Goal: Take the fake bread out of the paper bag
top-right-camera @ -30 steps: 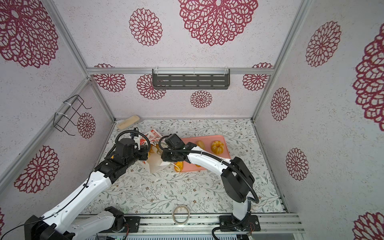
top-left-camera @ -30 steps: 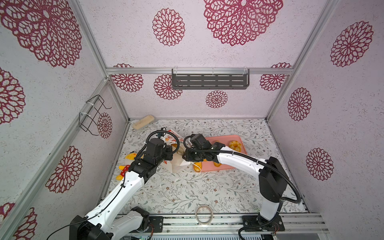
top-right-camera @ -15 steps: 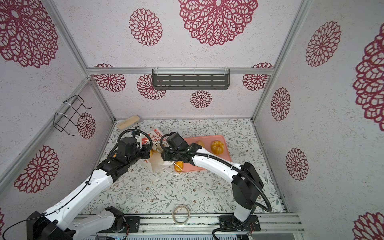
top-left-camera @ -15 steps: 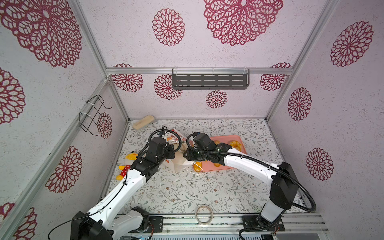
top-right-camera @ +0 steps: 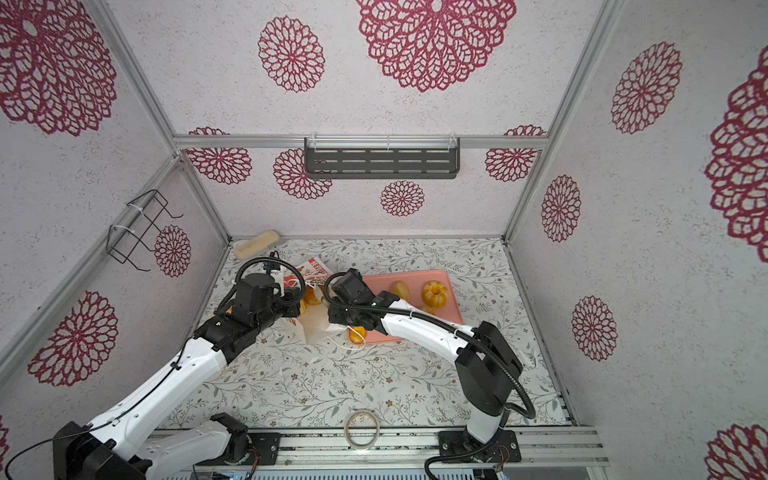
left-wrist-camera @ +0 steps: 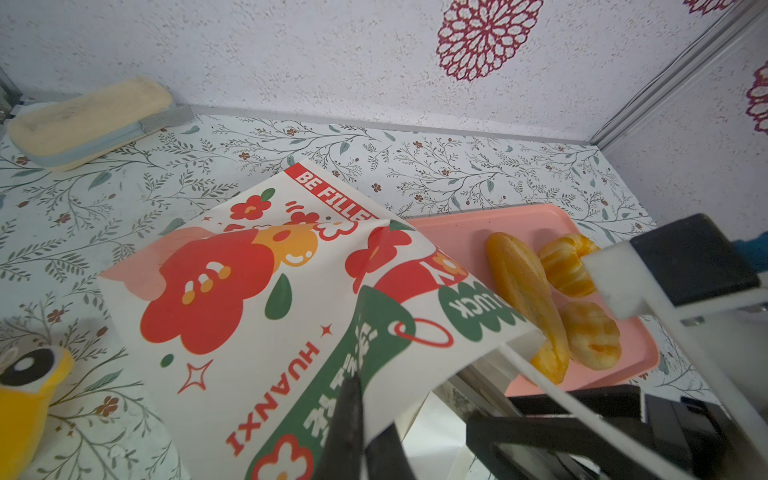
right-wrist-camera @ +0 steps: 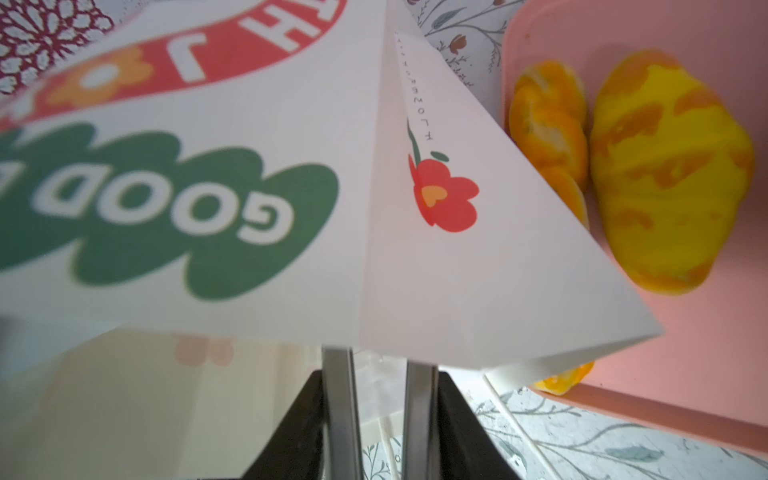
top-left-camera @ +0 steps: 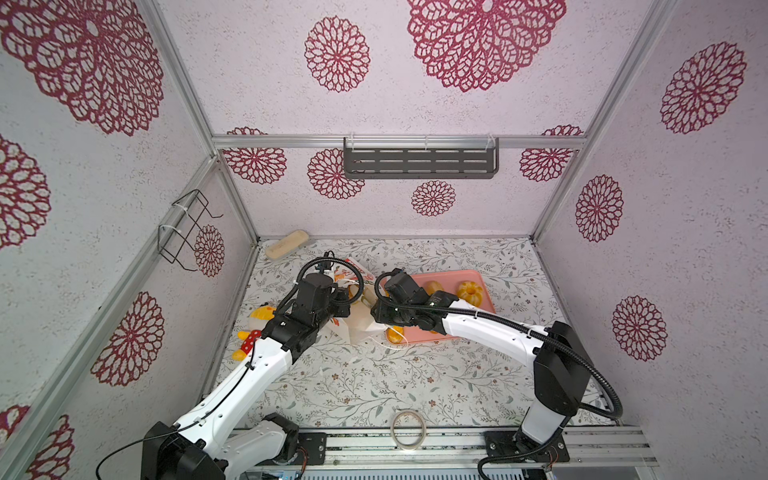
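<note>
Judging from how things lie, the task looks well along. The paper bag [top-left-camera: 360, 326] is tipped over between the two arms, its mouth beside the near corner of the pink tray [top-left-camera: 451, 274]. Several pieces of fake bread [left-wrist-camera: 523, 286] rest on that tray, one bun [top-left-camera: 395, 335] right at the bag's rim. Whether any bread is left inside is hidden.

The left gripper [left-wrist-camera: 365, 419] is clamped tight on the bag's printed side near the mouth. The right gripper [right-wrist-camera: 378, 361] shows a narrow gap, its tips hidden under the bag's rim; I cannot tell whether it pinches paper.
</note>
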`<state>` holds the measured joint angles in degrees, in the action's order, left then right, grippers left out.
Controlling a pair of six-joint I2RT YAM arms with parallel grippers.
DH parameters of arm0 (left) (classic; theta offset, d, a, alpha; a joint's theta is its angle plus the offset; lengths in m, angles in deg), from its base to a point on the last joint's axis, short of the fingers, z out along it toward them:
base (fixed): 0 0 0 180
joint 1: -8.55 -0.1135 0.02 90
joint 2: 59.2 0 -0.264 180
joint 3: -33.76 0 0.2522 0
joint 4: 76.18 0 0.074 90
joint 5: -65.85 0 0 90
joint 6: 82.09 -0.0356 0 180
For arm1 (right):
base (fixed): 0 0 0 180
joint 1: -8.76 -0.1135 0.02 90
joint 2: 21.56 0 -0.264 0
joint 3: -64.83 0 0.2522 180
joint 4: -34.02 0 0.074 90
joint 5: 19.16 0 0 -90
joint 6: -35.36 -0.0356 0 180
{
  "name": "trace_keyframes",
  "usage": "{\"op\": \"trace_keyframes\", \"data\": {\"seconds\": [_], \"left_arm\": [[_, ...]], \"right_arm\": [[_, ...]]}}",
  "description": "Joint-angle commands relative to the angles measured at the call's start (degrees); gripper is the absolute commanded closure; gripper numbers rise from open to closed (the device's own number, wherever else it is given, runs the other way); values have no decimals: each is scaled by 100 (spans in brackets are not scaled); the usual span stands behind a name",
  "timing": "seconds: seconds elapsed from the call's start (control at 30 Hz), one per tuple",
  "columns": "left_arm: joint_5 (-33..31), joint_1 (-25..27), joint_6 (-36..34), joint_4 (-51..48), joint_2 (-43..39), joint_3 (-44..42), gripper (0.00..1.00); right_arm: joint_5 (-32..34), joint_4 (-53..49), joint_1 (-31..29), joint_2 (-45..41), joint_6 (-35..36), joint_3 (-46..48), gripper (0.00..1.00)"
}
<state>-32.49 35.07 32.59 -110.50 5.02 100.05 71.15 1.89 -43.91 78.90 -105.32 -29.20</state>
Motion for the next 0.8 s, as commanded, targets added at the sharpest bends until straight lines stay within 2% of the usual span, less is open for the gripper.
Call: {"op": "trace_keyframes", "data": {"seconds": [0.0, 0.4, 0.77], "left_arm": [[144, 57, -7, 8, 74, 110, 100], [210, 69, -24, 34, 63, 55, 100], [219, 81, -25, 34, 64, 55, 100]], "right_arm": [[138, 271, -9, 168, -29, -338, 58], [240, 16, -8, 692, -91, -604, 58], [677, -431, -5, 400, -85, -487, 56]]}}
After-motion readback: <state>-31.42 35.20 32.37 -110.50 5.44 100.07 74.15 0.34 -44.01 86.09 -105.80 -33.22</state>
